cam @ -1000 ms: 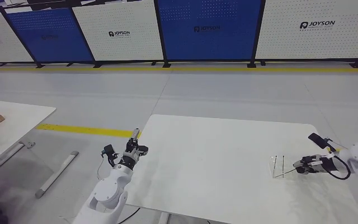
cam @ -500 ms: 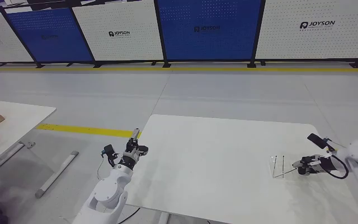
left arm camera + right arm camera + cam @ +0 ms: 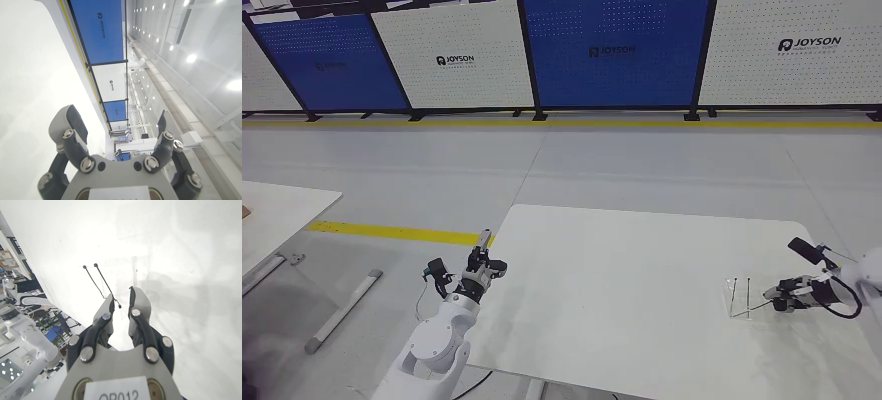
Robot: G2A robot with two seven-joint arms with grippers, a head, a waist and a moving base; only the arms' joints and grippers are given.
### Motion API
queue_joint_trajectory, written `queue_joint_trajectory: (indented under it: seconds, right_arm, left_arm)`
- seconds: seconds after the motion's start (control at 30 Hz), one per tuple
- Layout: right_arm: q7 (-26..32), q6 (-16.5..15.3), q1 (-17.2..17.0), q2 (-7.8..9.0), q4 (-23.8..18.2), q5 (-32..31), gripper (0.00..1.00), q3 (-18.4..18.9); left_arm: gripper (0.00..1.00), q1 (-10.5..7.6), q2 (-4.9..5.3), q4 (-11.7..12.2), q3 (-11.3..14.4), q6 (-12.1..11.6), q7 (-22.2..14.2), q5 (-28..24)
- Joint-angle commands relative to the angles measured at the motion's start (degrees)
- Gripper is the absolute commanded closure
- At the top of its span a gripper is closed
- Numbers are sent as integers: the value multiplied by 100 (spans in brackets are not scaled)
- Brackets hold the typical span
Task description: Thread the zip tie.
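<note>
Two black zip ties [image 3: 103,279] stand side by side on a clear stand [image 3: 134,264] near the table's right edge; their heads point away from the wrist camera. My right gripper [image 3: 121,292] is at the ties' tail ends, open with a narrow gap. One tie's tail lies against the inner pad of one finger [image 3: 112,301], and a small black end [image 3: 119,306] hangs in the gap. In the top view the zip ties [image 3: 749,297] sit just left of the right gripper [image 3: 770,298]. My left gripper [image 3: 117,110] is open and empty, held at the table's left edge [image 3: 482,262].
The white table [image 3: 622,300] is bare between the two arms. Its right edge runs close behind the right arm. A second white table [image 3: 282,205] stands off to the left across the floor.
The right arm has shifted very slightly beside the zip ties. The left arm has not moved.
</note>
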Motion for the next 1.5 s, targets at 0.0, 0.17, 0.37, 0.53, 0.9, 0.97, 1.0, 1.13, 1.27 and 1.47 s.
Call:
queue_joint_trajectory:
  seconds: [0.0,0.17,0.37,0.53,0.9,0.97,1.0,1.13,1.27,1.47]
  right_arm:
    - [-3,0,2,-3,1,-13,82,1]
    - [4,-27,-2,-9,-1,-32,85,11]
    - [58,-97,-10,-9,-18,-47,85,27]
    - [83,-128,-9,-8,-21,-53,85,46]
    - [118,-181,-44,17,-69,-72,89,107]
    - [125,-178,-53,20,-81,-67,88,118]
    - [130,-179,-58,22,-89,-66,91,124]
    - [133,-191,-73,28,-114,-69,96,141]
    - [150,-223,-75,47,-122,-62,100,180]
    - [164,-248,-88,84,-167,-71,100,239]
  left_arm:
    - [0,0,0,0,0,0,0,0]
    - [0,0,0,0,0,0,0,0]
    - [0,0,0,0,0,0,0,0]
    - [0,0,0,0,0,0,0,0]
    - [0,0,0,0,0,0,0,0]
    - [0,0,0,0,0,0,0,0]
    - [0,0,0,0,0,0,0,0]
    - [0,0,0,0,0,0,0,0]
    - [0,0,0,0,0,0,0,0]
    - [0,0,0,0,0,0,0,0]
